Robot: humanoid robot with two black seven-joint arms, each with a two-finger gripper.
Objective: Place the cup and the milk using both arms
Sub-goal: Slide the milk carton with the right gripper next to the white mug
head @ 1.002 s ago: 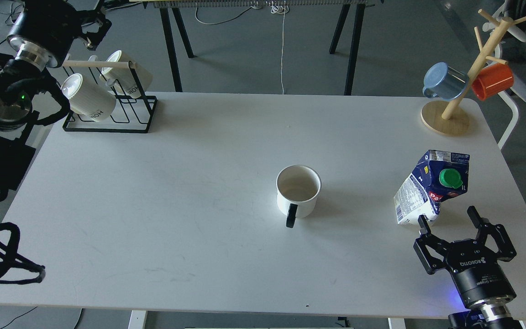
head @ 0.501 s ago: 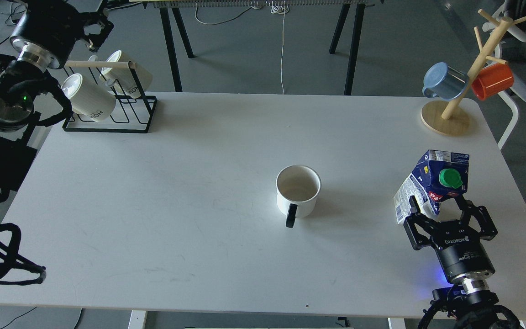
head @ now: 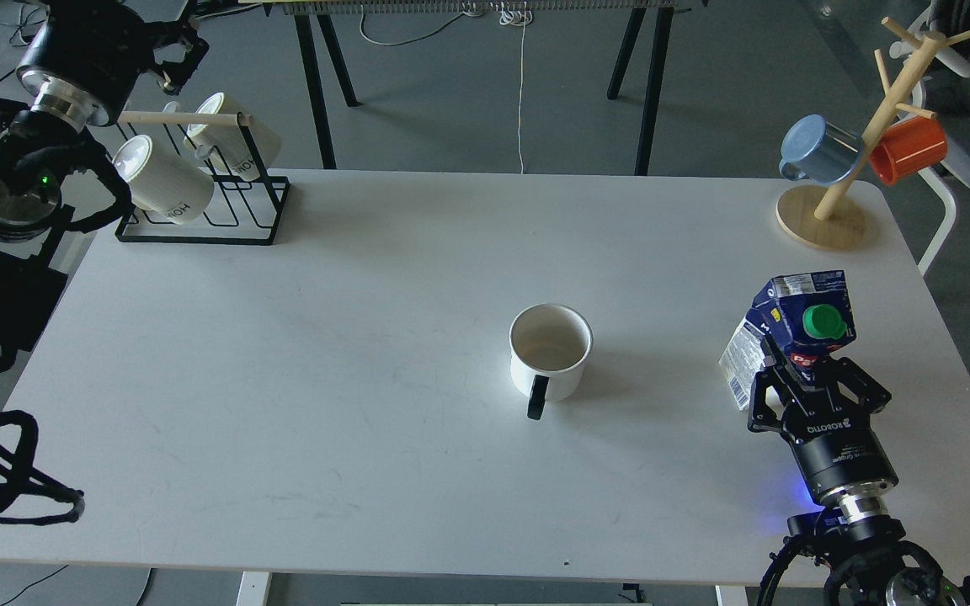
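Black arms with silver joint rings were seen; the right pincer [head: 814, 372] bore white lettering, a blue glow below it, and looped black cables.

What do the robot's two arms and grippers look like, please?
Both arms are black with silver metal rings at the wrists. The right gripper has two black linkage fingers, white lettering and a blue light below. The left gripper is black; loose black cables and a green light sit beside it.

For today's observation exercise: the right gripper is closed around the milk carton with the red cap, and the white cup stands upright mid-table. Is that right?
One detail is wrong: the head view shows the milk carton has a green cap, not red. The right gripper is closed around it, and the white cup stands upright mid-table.
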